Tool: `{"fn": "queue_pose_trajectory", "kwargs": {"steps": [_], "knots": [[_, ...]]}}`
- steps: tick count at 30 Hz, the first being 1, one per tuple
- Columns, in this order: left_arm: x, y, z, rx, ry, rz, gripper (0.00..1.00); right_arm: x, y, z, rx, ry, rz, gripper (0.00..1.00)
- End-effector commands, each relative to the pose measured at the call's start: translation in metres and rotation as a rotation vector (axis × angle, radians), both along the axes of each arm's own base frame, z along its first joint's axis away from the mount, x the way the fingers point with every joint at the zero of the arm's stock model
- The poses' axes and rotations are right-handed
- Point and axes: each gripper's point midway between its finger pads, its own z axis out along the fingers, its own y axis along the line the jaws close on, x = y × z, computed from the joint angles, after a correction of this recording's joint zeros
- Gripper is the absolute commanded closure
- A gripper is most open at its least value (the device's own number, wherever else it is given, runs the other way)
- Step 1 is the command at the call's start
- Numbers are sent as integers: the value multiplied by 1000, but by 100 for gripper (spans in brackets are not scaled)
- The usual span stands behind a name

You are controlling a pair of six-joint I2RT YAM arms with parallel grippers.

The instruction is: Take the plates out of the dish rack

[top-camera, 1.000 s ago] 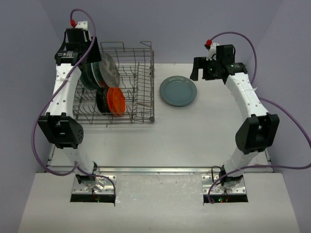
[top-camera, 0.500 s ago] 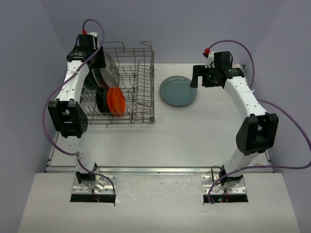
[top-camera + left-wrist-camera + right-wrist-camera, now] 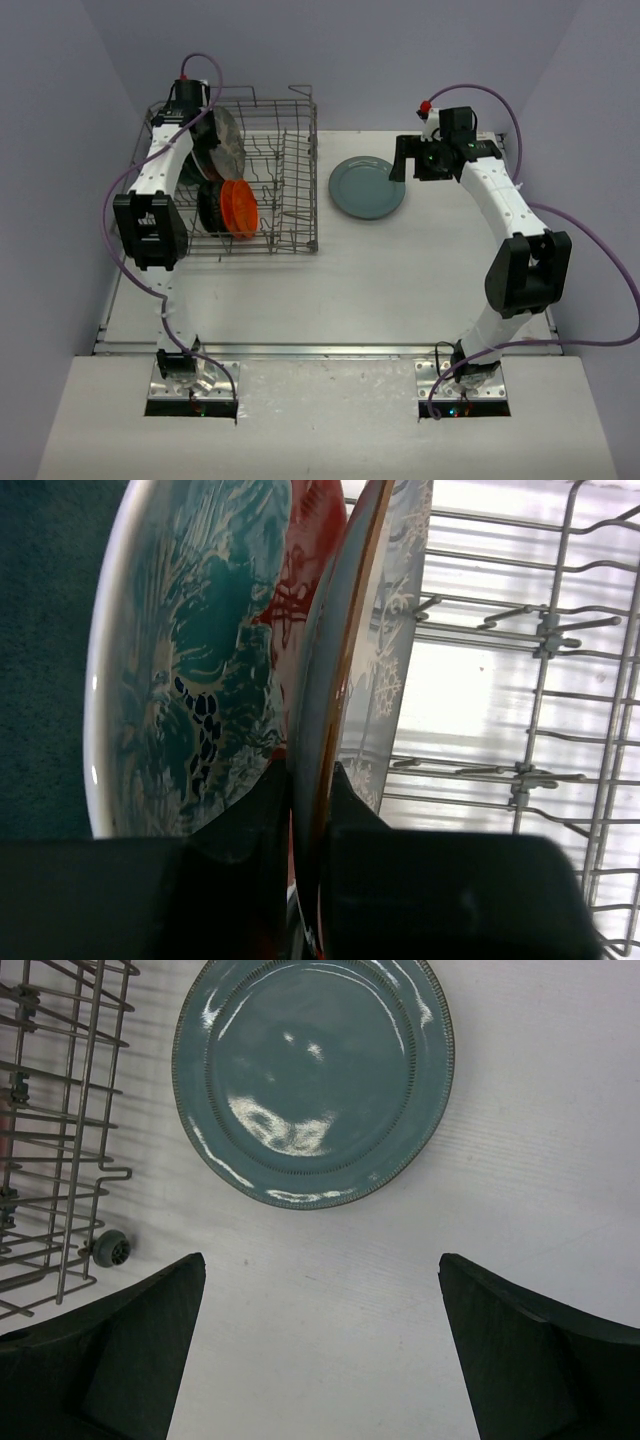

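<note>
Pinched the outer plate (image 3: pixel 395 600) by its rim with the left gripper (image 3: pixel 310 800), jaws closed tight on it, at the far left corner of the rack (image 3: pixel 545 640). Called, probably, for a slow lift straight out along the tines (image 3: pixel 480 622), with no twist, to spare the teal plate (image 3: pixel 190 660) close behind. Found the right gripper (image 3: pixel 318 1270) spread wide and empty over the table (image 3: pixel 520 1180), near the grey-blue plate (image 3: pixel 312 1080) lying flat by the table's far edge.

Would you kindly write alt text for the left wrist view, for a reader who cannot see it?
The left pincer is closed on the rim of an upright brown-edged plate in the dish rack. A teal floral plate stands close beside it, and bare wire tines fill the right of the picture.
</note>
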Motion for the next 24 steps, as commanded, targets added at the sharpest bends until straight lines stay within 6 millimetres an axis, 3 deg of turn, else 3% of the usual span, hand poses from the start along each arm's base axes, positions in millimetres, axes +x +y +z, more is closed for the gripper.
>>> {"fn": "queue_pose_trajectory", "kwargs": {"steps": [1, 7, 12, 15, 17, 22, 24], "knots": [[13, 1, 22, 20, -73, 18, 100, 4, 4, 7, 18, -29, 7, 1], [10, 3, 75, 45, -191, 29, 100, 3, 6, 17, 28, -52, 13, 1], [-2, -3, 158, 118, -387, 34, 100, 2, 8, 31, 45, -84, 17, 1], [-19, -10, 224, 198, -540, 31, 100, 2, 9, 37, 49, -97, 20, 1], [-30, -15, 254, 240, -613, 49, 100, 1, 9, 38, 50, -100, 23, 1], [-55, -22, 304, 280, -734, 55, 100, -1, 12, 48, 65, -119, 34, 1], [-65, -34, 314, 231, -761, -4, 100, -4, 18, 59, 94, -144, 61, 1]]}}
